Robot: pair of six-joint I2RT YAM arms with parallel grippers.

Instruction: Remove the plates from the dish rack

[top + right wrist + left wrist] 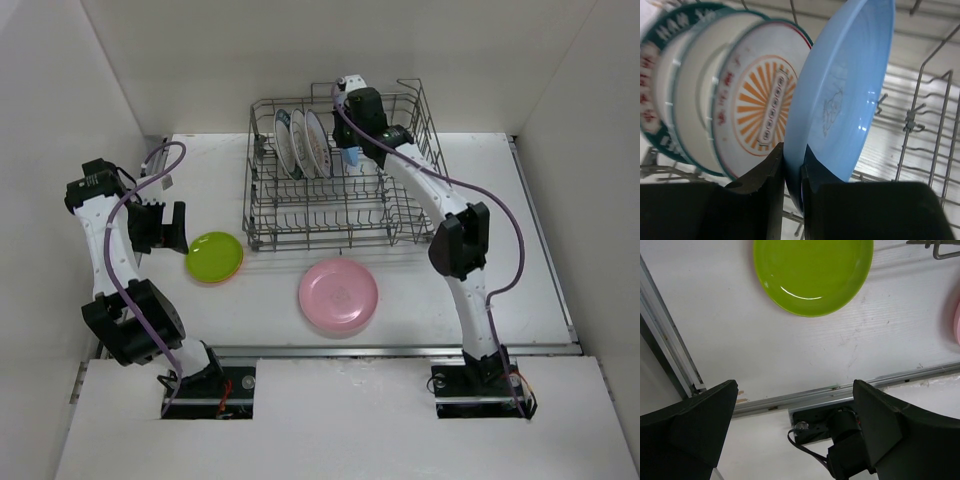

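The grey wire dish rack [300, 212] stands at the back middle of the table. Three white patterned plates [300, 143] stand upright in its rear row; they also show in the right wrist view [760, 107]. My right gripper [352, 155] is shut on the rim of the light blue plate [842, 95], which stands upright beside the patterned plates inside the rack. The lime-green plate [214, 255] lies on the table, stacked on an orange plate whose rim just shows. The pink plate [338, 293] lies in front of the rack. My left gripper [166, 226] is open and empty, left of the green plate [812, 275].
White walls enclose the table on the left, back and right. A metal rail [340, 350] runs along the table's near edge, also seen in the left wrist view [840, 392]. The rack's right end [405, 200] holds only tines.
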